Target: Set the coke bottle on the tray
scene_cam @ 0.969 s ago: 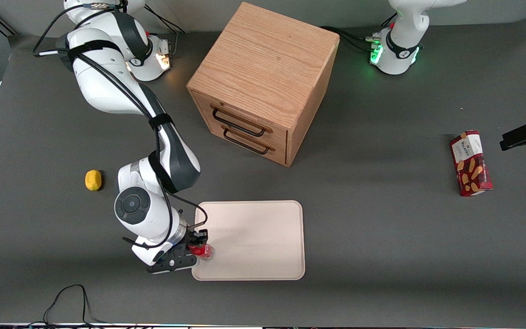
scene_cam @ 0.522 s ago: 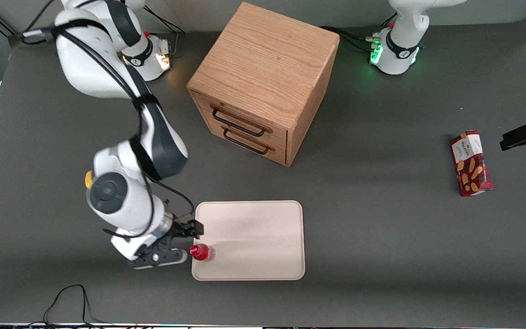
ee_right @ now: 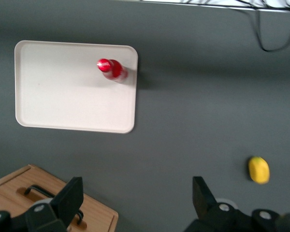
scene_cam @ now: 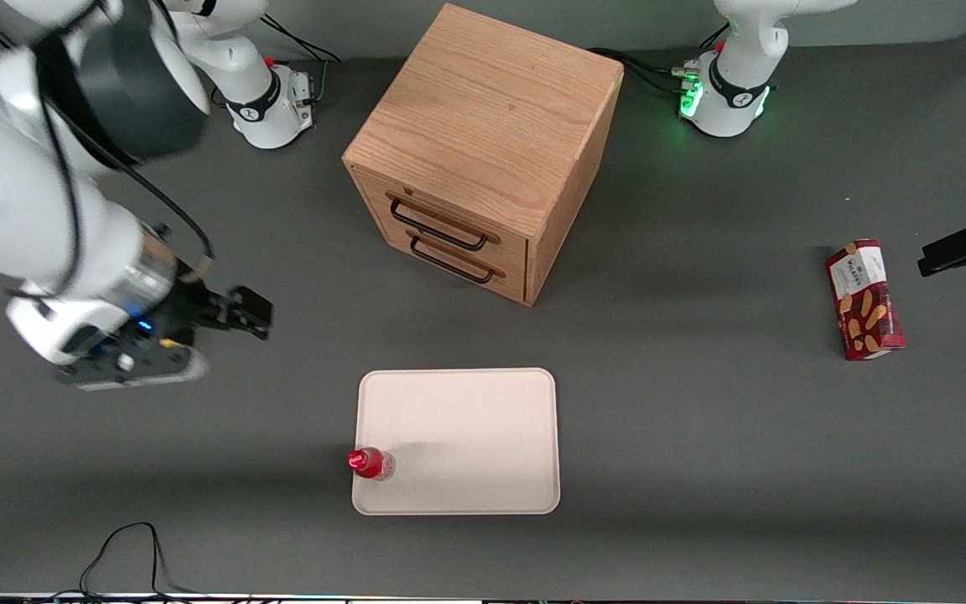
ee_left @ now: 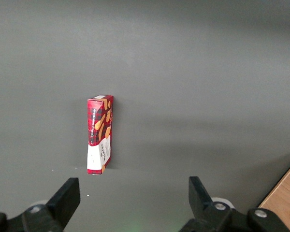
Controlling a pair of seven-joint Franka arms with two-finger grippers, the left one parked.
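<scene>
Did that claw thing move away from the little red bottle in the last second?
Yes. The gripper, open, has risen and pulled away from the coke bottle, which stands upright on the tray, and now hangs above the table, nearer to the front camera than the tray.

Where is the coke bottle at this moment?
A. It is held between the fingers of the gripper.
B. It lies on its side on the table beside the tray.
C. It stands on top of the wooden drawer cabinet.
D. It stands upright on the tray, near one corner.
D: the coke bottle stands upright near a corner of the tray, and the open gripper is apart from it, above the table.
</scene>
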